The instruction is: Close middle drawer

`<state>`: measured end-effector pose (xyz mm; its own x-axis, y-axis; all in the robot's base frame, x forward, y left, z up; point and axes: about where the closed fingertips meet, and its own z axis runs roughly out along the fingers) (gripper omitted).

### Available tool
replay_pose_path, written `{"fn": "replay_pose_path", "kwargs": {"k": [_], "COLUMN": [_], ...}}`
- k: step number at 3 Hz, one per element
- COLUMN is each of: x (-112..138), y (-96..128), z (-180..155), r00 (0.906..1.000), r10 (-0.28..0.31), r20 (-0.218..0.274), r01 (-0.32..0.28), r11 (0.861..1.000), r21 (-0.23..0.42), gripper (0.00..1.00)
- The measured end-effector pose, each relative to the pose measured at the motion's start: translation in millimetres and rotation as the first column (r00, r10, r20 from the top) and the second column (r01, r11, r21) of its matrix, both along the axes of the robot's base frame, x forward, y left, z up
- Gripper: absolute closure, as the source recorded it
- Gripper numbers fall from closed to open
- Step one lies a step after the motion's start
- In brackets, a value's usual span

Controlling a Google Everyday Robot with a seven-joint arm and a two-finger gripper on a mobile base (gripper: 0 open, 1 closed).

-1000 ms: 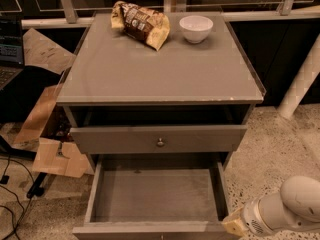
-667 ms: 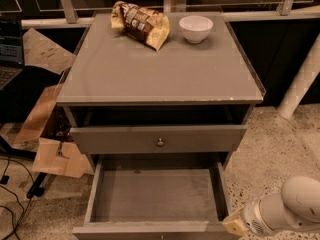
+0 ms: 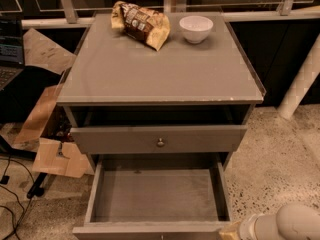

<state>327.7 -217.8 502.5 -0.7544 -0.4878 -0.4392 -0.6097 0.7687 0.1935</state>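
- Camera view: the grey cabinet's tabletop carries a crumpled snack bag at the back edge, left of the middle, and a white bowl just beside it, toward the back right corner.
- Under the front edge the top drawer stands a little way out, its small round knob facing me.
- Below that, the middle drawer is pulled far out past the front edge, empty, with its whole floor showing (its front runs along the very bottom of the picture, so I can't see a knob on it).
- The robot's hand sits low on the right, below the front right corner of the tabletop and right up against the right end of that drawer's front; the pale arm comes in behind it from the bottom right.
- The hand is clenched; whether it truly touches the wood I cannot tell.
- As I judge it, the closing itself has not yet begun: the hand is in place near the front, and the whole push back under the tabletop is left to do.
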Motion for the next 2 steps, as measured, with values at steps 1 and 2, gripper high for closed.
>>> {"fn": "replay_pose_path", "kwargs": {"k": [1,2], "x": [0,1], "y": [1,1], "z": [-38,-73], "r00": [0.9983,0.9922], "r10": [-0.034,-0.053], "r20": [-0.047,-0.112], "r01": [0.035,0.057], "r11": [0.999,0.998], "r21": [0.021,0.033], "gripper": [1.0,1.0]}}
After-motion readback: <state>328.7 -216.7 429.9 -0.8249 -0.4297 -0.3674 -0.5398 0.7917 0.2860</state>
